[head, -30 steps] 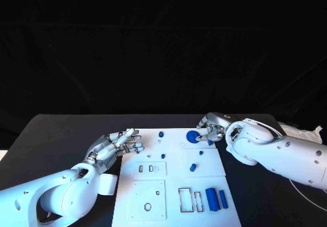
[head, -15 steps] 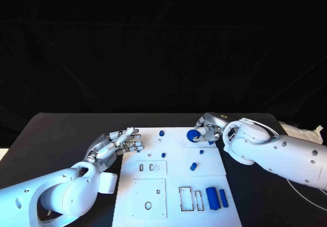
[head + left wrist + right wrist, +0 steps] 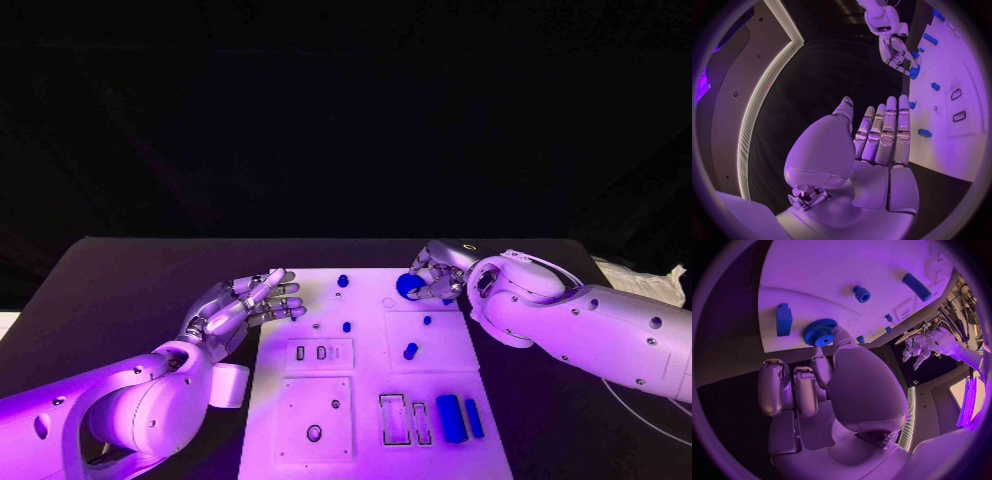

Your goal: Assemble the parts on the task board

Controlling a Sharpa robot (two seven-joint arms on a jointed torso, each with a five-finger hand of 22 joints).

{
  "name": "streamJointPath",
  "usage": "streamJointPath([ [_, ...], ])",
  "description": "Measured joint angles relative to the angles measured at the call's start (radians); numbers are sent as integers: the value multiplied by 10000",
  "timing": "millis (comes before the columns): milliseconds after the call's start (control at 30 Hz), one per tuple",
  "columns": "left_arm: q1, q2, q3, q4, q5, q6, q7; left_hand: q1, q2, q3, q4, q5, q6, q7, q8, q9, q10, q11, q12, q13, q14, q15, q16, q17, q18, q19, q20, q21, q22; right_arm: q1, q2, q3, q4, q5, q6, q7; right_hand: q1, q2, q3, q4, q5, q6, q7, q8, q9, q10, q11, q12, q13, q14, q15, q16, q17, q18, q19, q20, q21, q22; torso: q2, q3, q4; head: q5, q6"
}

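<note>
Two blue bars lay nearest us, at about five o'clock on the white task board. At nine o'clock our left hand hovered over the board's edge, fingers straight and apart, holding nothing. Farthest, toward one o'clock, our right hand pinched the blue gear at the board's far edge.

A black table spans the scene. A white task board lies flat at its middle, running from near to far. Something pale rests at the table's right edge.
</note>
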Motion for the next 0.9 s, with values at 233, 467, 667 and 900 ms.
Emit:
streamJointPath([
  [233,0,0,0,-6,1,4,-6,0,0,0,0,0,0,0,0,0,0,0,0,0,0,0,0,5,0,0,0,0,0,7,20,19,-32,-72,77,0,60,60,31,-31,-1,100,-29,3,2,44,45,136,155,2,2,0,-1,1,14,14,0,36,-1,0,-7,7,-13],
  [467,0,2,0,-8,1,10,-11,0,0,0,0,0,0,0,0,0,0,0,0,0,0,0,-37,8,0,0,0,0,0,11,39,28,-49,-203,122,-16,234,234,464,-244,-647,517,-86,114,23,44,45,467,337,3,4,83,-1,1,84,-57,87,71,-3,0,-7,2,-27],
  [667,1,2,0,-18,1,13,-14,0,0,0,0,0,0,0,0,1,0,0,0,0,0,0,-36,7,0,0,0,0,1,1,41,35,34,-361,7,-22,235,234,1120,-595,-1553,786,-32,319,24,62,62,932,323,-4,-117,122,-2,1,195,-168,130,70,-5,0,-2,0,-39],
  [900,0,13,0,-34,1,16,-16,0,0,0,0,0,0,0,0,1,0,0,0,0,0,0,-36,7,0,0,0,0,1,-53,45,3,263,-479,-363,-14,244,248,1317,-740,-1615,830,-45,322,24,162,-130,1084,276,1,-184,121,-3,1,244,-218,163,69,-6,0,4,0,-33],
])
